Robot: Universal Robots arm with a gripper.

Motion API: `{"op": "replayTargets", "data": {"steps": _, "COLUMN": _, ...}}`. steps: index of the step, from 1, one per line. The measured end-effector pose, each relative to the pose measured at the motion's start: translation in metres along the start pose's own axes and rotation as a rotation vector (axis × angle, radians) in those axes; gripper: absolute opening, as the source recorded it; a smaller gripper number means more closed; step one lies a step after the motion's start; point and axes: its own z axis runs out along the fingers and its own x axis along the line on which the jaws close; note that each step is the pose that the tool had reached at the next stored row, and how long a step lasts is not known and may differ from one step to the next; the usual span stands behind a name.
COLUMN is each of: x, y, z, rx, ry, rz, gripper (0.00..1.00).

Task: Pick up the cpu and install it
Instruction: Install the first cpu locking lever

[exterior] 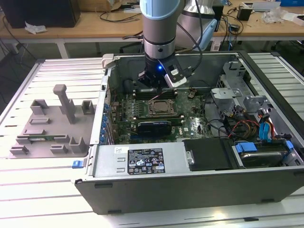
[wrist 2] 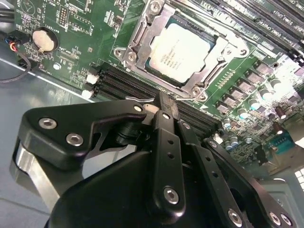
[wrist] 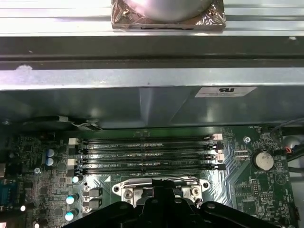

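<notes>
The cpu (wrist 2: 183, 51) is a pale silver square lying flat inside the metal-rimmed socket frame (wrist 2: 142, 33) on the green motherboard. In the exterior view the cpu (exterior: 162, 108) sits in the middle of the board inside the open computer case (exterior: 190, 180). My gripper (wrist 2: 165, 100) hangs just above the board, beside the socket and over the black memory slots (wrist 2: 123, 85). Its black fingers are shut together with nothing between them. In the exterior view the gripper (exterior: 159, 88) is over the far side of the board, just beyond the socket.
A grey fixture tray (exterior: 52, 123) lies on the table at the exterior view's left. A long black card (exterior: 154, 127) sits nearer than the socket. Cables and drive bays (exterior: 256, 128) fill the case's right side. The case wall (wrist: 142, 95) rises behind the memory slots (wrist: 147, 152). A coin battery (wrist 2: 43, 39) is nearby.
</notes>
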Motion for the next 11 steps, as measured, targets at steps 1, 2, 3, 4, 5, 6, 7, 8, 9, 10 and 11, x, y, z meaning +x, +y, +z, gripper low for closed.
{"op": "replayTargets", "data": {"steps": 1, "x": 0.0000, "y": 0.0002, "z": 0.0002, "rx": -0.0001, "ry": 0.0001, "rz": 0.000, "gripper": 0.11}}
{"op": "replayTargets", "data": {"steps": 2, "x": 0.0000, "y": 0.0006, "z": 0.0006, "rx": -0.0001, "ry": 0.0000, "rz": 0.000, "gripper": 0.11}}
{"op": "replayTargets", "data": {"steps": 3, "x": 0.0001, "y": 0.0009, "z": 0.0009, "rx": -0.0002, "ry": 0.0000, "rz": 0.000, "gripper": 0.11}}
{"op": "replayTargets", "data": {"steps": 4, "x": 0.0002, "y": 0.0017, "z": 0.0017, "rx": -0.0002, "ry": 0.0001, "rz": 0.000, "gripper": 0.11}}
{"op": "replayTargets", "data": {"steps": 5, "x": 0.0003, "y": 0.0027, "z": 0.0029, "rx": -0.0001, "ry": 0.0001, "rz": 0.000, "gripper": 0.11}}
{"op": "replayTargets", "data": {"steps": 6, "x": 0.0003, "y": 0.0033, "z": 0.0040, "rx": -0.0002, "ry": 0.0001, "rz": 0.000, "gripper": 0.11}}
{"op": "replayTargets", "data": {"steps": 7, "x": 0.0004, "y": 0.0039, "z": 0.0054, "rx": -0.0004, "ry": 0.0000, "rz": 0.000, "gripper": 0.11}}
{"op": "replayTargets", "data": {"steps": 8, "x": 0.0005, "y": 0.0046, "z": 0.0073, "rx": -0.0005, "ry": -0.0001, "rz": 0.000, "gripper": 0.11}}
{"op": "replayTargets", "data": {"steps": 9, "x": 0.0006, "y": 0.0048, "z": 0.0085, "rx": -0.0001, "ry": -0.0004, "rz": 0.002, "gripper": 0.11}}
{"op": "replayTargets", "data": {"steps": 10, "x": 0.0003, "y": 0.0046, "z": 0.0097, "rx": 0.0003, "ry": -0.0030, "rz": 0.014, "gripper": 0.11}}
{"op": "replayTargets", "data": {"steps": 11, "x": 0.0003, "y": 0.0046, "z": 0.0100, "rx": 0.0007, "ry": -0.0053, "rz": 0.024, "gripper": 0.11}}
